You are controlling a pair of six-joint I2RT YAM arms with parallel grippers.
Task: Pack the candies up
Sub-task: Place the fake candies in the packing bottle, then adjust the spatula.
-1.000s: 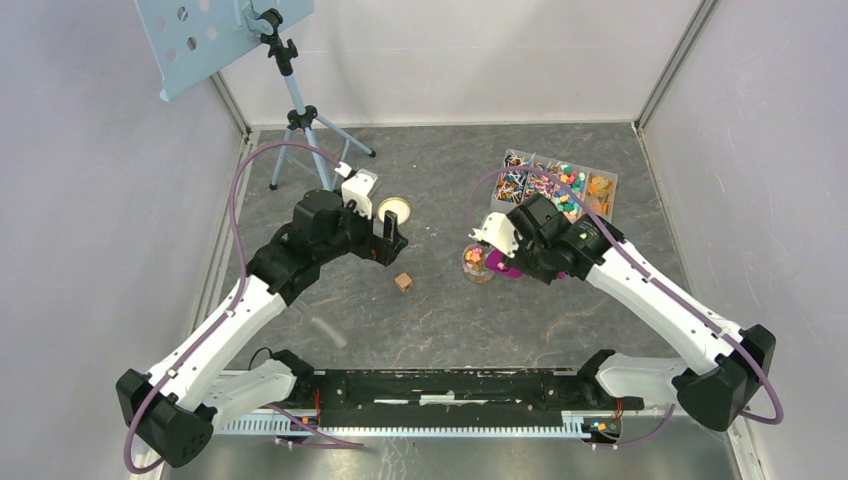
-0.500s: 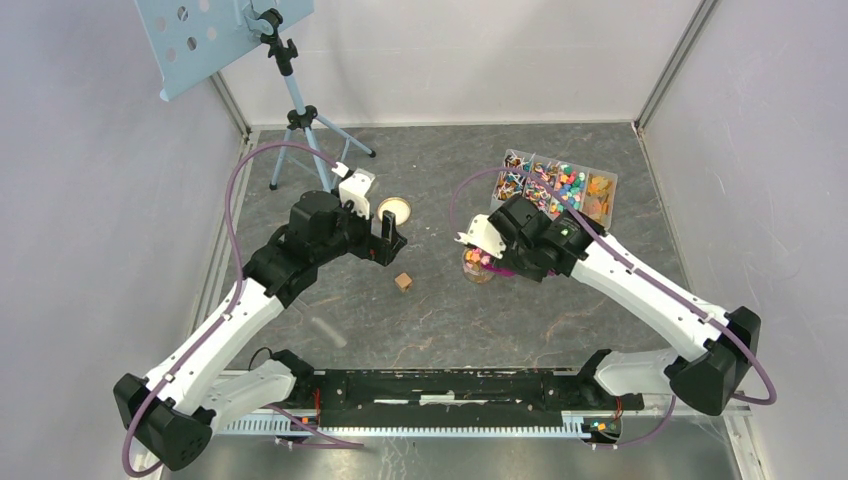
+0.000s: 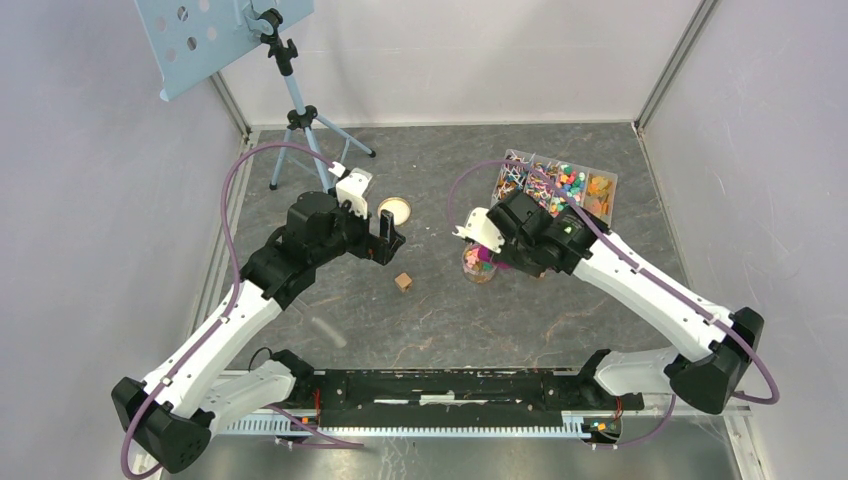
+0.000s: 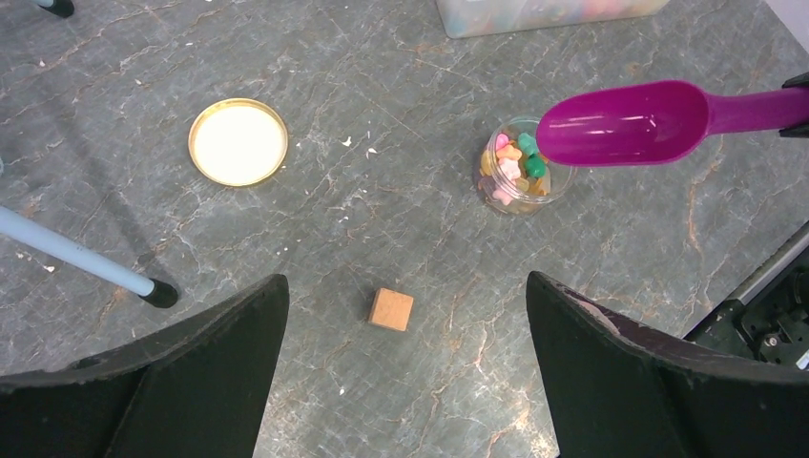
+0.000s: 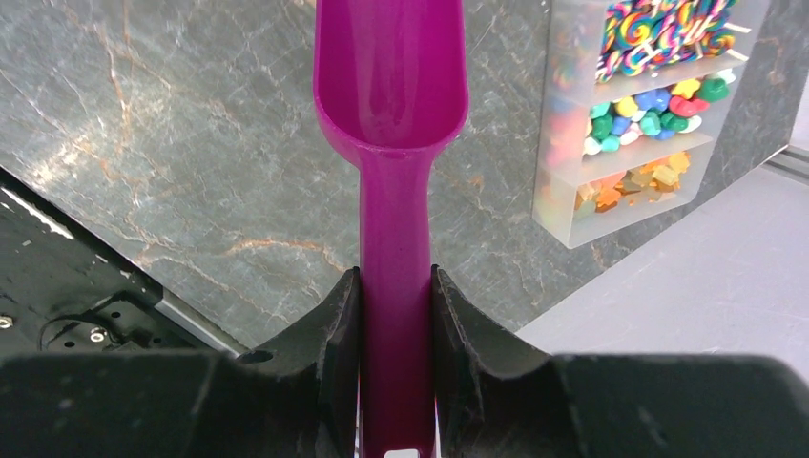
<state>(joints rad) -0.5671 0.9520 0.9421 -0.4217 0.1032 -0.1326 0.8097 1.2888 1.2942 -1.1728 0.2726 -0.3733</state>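
Small multicoloured candies [image 4: 515, 164] lie in a small clear jar [image 4: 521, 181] on the table; the jar also shows in the top view [image 3: 478, 263]. My right gripper [image 5: 394, 296] is shut on the handle of a purple scoop [image 5: 391, 86]. The scoop's bowl [image 4: 625, 122] looks empty and hangs over the jar's right edge. More candies fill a clear compartment box [image 3: 555, 185], also seen in the right wrist view [image 5: 649, 105]. My left gripper [image 4: 405, 382] is open and empty, above a wooden cube [image 4: 391, 309].
A gold jar lid [image 4: 238, 142] lies upside down to the left of the jar. The wooden cube [image 3: 403, 282] sits between the arms. A tripod [image 3: 300, 110] with a blue perforated board stands at the back left, one leg [image 4: 76, 256] near my left gripper.
My right arm has moved the scoop slightly left and up, still at the jar. The left arm has barely moved.
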